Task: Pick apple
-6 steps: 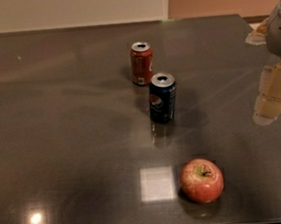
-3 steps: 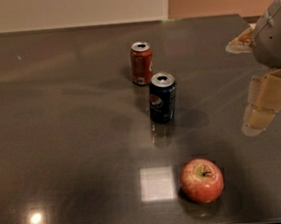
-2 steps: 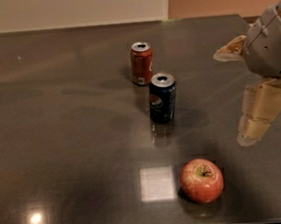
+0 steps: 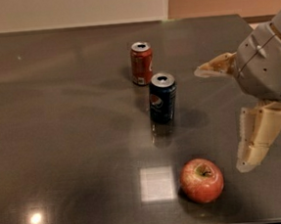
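Red apple sat stem-up near the front edge of the dark surface, right of centre, untouched. Gripper hung just to its right and slightly beyond, fingers spread wide, holding nothing. Risk: the round fruit could roll toward the close front edge if one finger nudged it first, so a centred approach was req'd. Further back, blue can, then red can, stood well apart from the apple. Surface to the left offered free room.
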Motion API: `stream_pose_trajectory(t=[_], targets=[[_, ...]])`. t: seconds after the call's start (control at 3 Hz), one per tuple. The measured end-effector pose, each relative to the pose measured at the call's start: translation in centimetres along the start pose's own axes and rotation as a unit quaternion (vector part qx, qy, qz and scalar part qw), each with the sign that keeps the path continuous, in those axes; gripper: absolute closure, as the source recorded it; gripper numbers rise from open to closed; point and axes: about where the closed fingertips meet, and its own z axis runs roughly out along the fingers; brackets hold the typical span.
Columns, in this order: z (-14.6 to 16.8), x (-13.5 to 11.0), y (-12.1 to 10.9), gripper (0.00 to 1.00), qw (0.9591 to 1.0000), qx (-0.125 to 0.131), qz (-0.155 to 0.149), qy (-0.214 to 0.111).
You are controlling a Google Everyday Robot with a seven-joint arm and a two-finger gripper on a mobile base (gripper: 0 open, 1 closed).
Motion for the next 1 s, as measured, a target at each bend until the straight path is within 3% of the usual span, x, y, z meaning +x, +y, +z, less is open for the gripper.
stream_pose_trajectory(t=[0.67, 1.0], targets=[[2.5, -1.3, 3.7, 0.00, 0.9974, -0.033, -0.060, -0.019], [4.8, -0.9, 4.6, 0.00, 0.9963, -0.042, -0.075, -0.008]])
